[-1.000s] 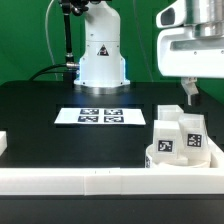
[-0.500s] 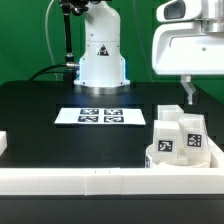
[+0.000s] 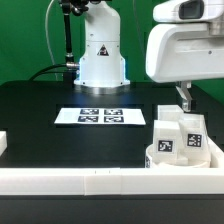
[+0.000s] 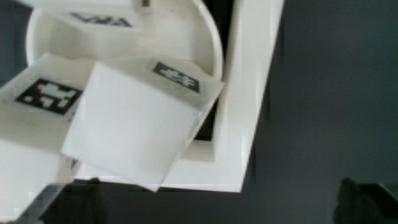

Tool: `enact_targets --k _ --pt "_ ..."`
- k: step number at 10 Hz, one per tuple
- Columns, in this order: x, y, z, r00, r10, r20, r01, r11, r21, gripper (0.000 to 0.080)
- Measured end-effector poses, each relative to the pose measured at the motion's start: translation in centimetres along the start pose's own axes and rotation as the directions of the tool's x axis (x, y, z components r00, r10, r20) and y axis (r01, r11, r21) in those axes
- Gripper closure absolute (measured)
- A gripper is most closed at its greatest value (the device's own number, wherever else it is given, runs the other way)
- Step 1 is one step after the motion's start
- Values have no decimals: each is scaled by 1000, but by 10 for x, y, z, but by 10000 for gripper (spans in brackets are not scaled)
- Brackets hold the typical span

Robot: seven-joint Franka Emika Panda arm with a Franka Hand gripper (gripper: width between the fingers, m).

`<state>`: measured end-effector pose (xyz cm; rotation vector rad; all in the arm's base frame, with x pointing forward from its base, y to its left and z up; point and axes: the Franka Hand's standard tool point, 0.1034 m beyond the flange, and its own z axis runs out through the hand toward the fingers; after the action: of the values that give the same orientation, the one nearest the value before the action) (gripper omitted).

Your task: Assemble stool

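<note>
You have the stool parts bunched together at the exterior view's right, against the long white border rail [image 3: 100,180] that runs along the near edge of the surface [image 3: 60,140]. The round seat disc [image 3: 185,158] lies flat there, and chunky white legs [image 3: 180,133] with black-and-white tags stand or lean on and around it; how many there are you cannot tell, because they overlap.

The gripper [image 3: 185,98] hangs just above that cluster with its jaws spread wide and nothing between them. In the wrist view a tagged leg [image 4: 134,120] lies tilted across the disc's rim [image 4: 240,70], right below the fingers.

Expect the parts to be light, rigid moulded plastic with smooth, rather slippery faces, not fragile but easy to nudge or topple. Take a leg across its two flat opposite sides, near mid-length, so it does not pivot between the pads. The disc is probably too broad to span; grip it by the rim if you need it.

The surface is matte black and flat. The marker board [image 3: 98,116] lies in the middle, well apart from the parts. Behind stand the robot's white base [image 3: 102,55] and a green backdrop.
</note>
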<state>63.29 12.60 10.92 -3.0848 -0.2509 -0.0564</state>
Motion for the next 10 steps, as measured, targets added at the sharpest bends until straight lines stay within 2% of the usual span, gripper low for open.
enact_targets --k 2,3,5,6,8,10 --pt "0 1 0 993 -121 0 121 993 -1 151" --pt "-1 -2 1 970 -244 7 244 970 -22 151" --pt "-3 -4 4 905 -423 39 425 905 -32 151" --pt "-4 -1 5 858 -510 64 512 858 -23 151" --pt "-3 3 5 788 -612 72 615 788 -25 151" --pt "-4 7 8 713 -697 79 700 714 -16 151"
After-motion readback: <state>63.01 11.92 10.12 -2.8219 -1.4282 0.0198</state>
